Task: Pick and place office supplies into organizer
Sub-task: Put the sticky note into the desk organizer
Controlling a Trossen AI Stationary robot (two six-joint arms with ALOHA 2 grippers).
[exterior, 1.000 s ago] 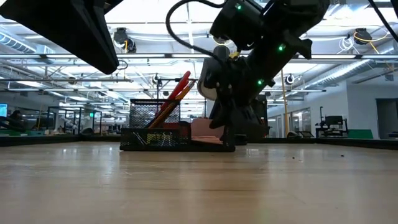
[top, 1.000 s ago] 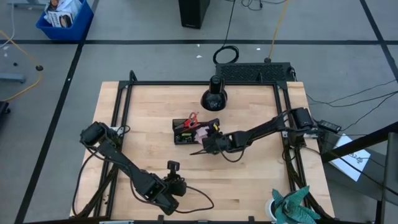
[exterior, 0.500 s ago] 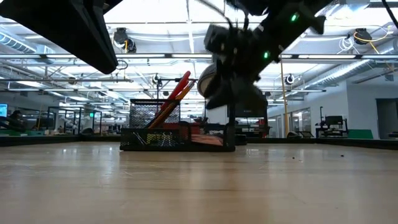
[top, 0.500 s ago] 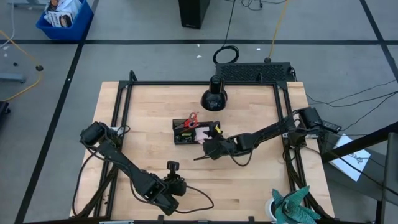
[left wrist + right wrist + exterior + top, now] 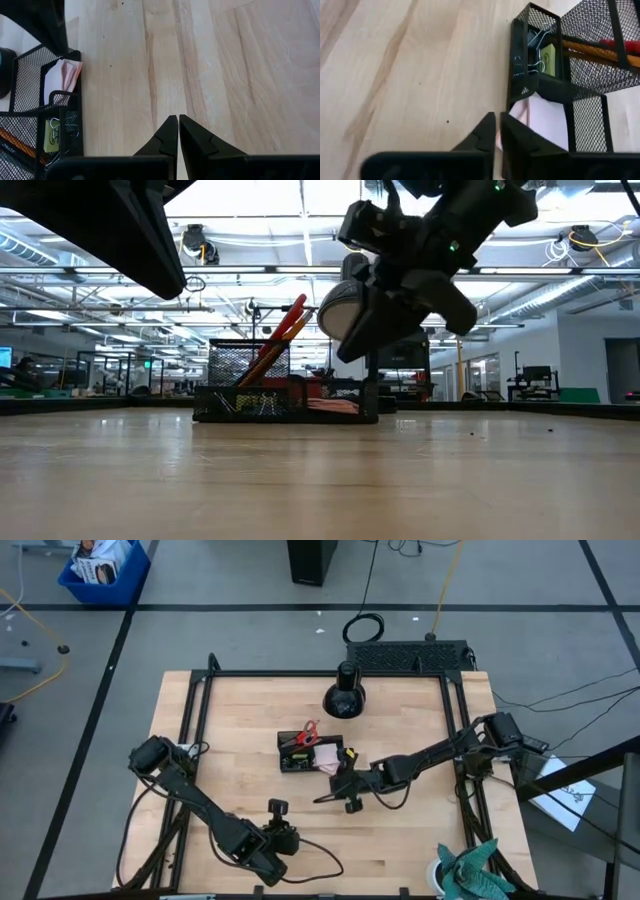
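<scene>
Beside the organizer [image 5: 312, 752], right tool [image 5: 322, 799] closed, over bare table [image 5: 420, 830].

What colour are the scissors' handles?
Red; the scissors show best in the high view, standing in the organizer.

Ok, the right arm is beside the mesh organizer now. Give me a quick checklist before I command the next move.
1. Right gripper empty: ok. Its fingers are shut with nothing between them.
2. Pink sticky-note pad inside the black wire-mesh organizer: ok, it lies in a low compartment.
3. Red-handled scissors and orange pencils stowed: ok, they stand tilted in the tall end.
4. Right gripper clear of the organizer: ok in the high view, it sits beside the tray, nearer the front edge.
5. Left gripper parked: ok, shut, near the table's front edge.
6. Supplies left on the light wooden table: cannot tell, none visible.
</scene>
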